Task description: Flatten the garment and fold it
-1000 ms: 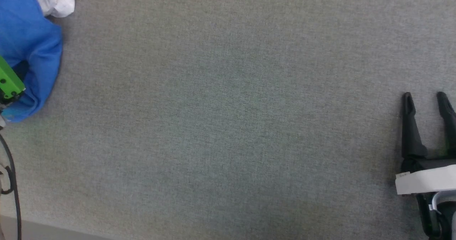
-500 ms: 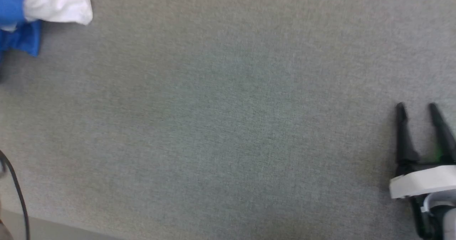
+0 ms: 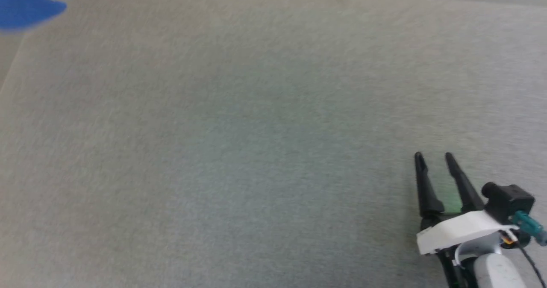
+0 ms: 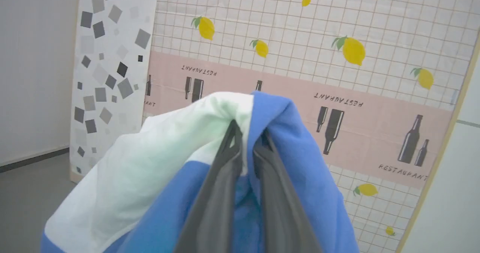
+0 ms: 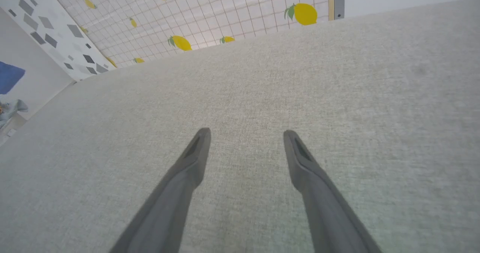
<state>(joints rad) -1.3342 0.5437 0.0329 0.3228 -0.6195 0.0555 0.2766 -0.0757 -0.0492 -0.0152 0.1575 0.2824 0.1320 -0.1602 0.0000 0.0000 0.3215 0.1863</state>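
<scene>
The garment [image 4: 150, 178], bright blue with a white panel, hangs bunched over my left gripper [image 4: 247, 136], whose two dark fingers are shut on a fold of it, lifted in the air in front of a patterned wall. A blue corner of the garment [image 3: 25, 8] pokes into the head view at the top left, and a small blue patch [image 5: 9, 76] appears at the far left of the right wrist view. My right gripper [image 3: 433, 156] hovers over the grey table at the lower right, open, with nothing between its fingers [image 5: 195, 155].
The grey fabric-covered table [image 3: 256, 130] stretches across the head view, its left edge near the top left corner. Behind it stand a lemon-and-bottle patterned panel [image 4: 337, 76] and a grey-squares panel [image 4: 108, 57]. A grey floor [image 4: 26, 193] lies beyond.
My left gripper has shut on the garment and lifted it up and out to the left. The head camera has tilted, so the right gripper sits lower and further left.
</scene>
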